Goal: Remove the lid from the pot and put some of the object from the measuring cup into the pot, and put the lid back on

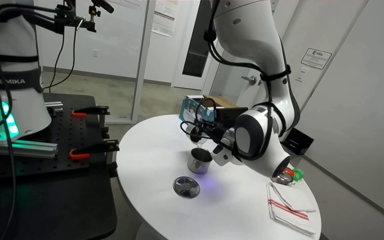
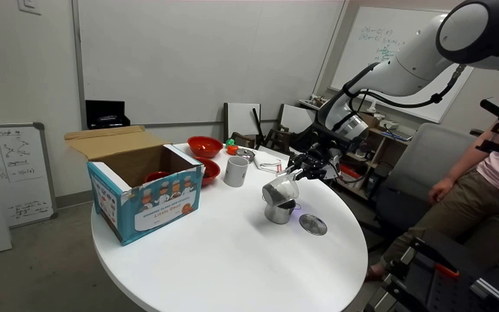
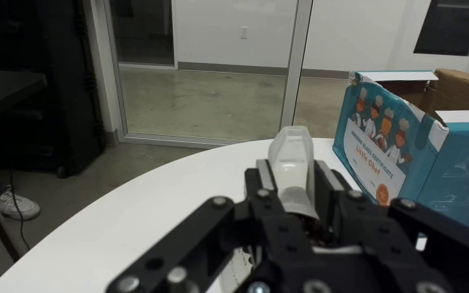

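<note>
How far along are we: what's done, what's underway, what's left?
Done: the lid is off, lying on the table beside the pot. In hand: the fingers hold the measuring cup tilted over the open pot; dark contents show inside the cup, but whether any has dropped in I can't tell. Left: any remaining pouring, then returning the lid, not yet on the pot.
</note>
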{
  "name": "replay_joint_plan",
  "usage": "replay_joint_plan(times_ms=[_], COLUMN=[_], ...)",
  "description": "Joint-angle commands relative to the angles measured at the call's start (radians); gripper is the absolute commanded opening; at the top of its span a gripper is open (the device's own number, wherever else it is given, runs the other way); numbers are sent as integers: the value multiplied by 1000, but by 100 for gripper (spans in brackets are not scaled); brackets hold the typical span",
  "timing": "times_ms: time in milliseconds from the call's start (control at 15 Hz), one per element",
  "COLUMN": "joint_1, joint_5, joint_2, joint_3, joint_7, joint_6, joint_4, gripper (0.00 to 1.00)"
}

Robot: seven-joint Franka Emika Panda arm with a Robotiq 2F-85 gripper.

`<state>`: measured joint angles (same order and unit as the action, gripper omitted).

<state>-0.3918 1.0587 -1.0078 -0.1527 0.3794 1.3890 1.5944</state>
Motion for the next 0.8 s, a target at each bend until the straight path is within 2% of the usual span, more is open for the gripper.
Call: replay_joint_plan(times_ms=[0, 333, 733], joint_1=[-16, -38, -48], joint_5=[43, 65, 99], joint_2=[-8, -21, -48], joint_3=[-18, -18, -17], joint_7=[-50, -100, -92], joint_6=[-46, -99, -161], joint_4=[0, -10, -57], gripper=[8, 8, 8])
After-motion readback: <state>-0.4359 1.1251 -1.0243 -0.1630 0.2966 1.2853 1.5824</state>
